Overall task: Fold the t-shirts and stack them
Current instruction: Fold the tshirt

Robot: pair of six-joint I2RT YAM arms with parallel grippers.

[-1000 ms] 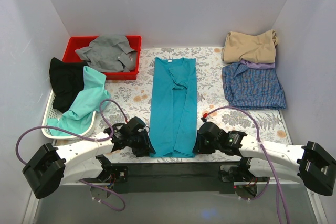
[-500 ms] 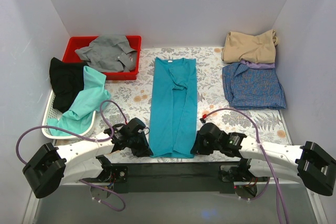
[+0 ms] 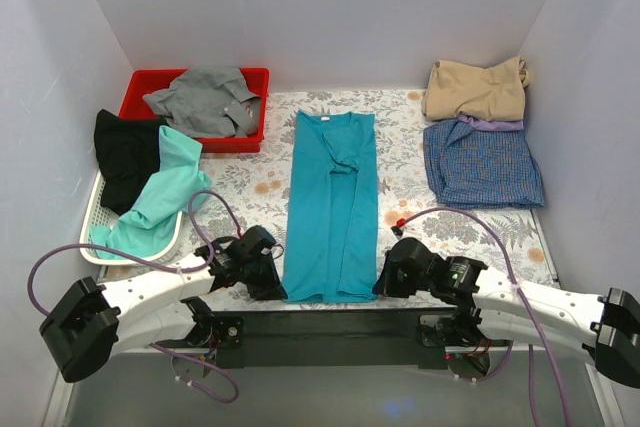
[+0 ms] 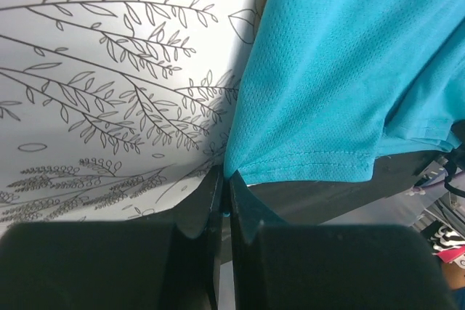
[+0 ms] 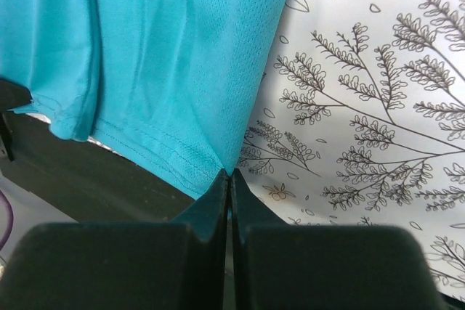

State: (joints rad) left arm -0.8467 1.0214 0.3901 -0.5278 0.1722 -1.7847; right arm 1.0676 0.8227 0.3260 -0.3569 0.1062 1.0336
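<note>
The teal-blue t-shirt [image 3: 331,202] lies in a long narrow strip down the middle of the table, collar at the far end. My left gripper [image 3: 277,290] is shut on its near left hem corner, seen pinched in the left wrist view [image 4: 227,173]. My right gripper [image 3: 382,288] is shut on the near right hem corner, seen in the right wrist view [image 5: 231,172]. A tan shirt [image 3: 475,88] and a blue-purple checked shirt [image 3: 482,162] lie folded at the far right. A black shirt [image 3: 128,152] and a mint-green shirt [image 3: 155,192] lie at the left.
A red bin [image 3: 143,94] with a grey shirt [image 3: 205,99] stands at the far left. A white basket [image 3: 100,243] holds the black and mint shirts. The table's near edge is a black bar [image 3: 330,322]. White walls close in the sides and back.
Both grippers have drawn the near hem a little toward the near edge, and the right arm has shifted right. The shirt strip is stretched slightly wider at its near end.
</note>
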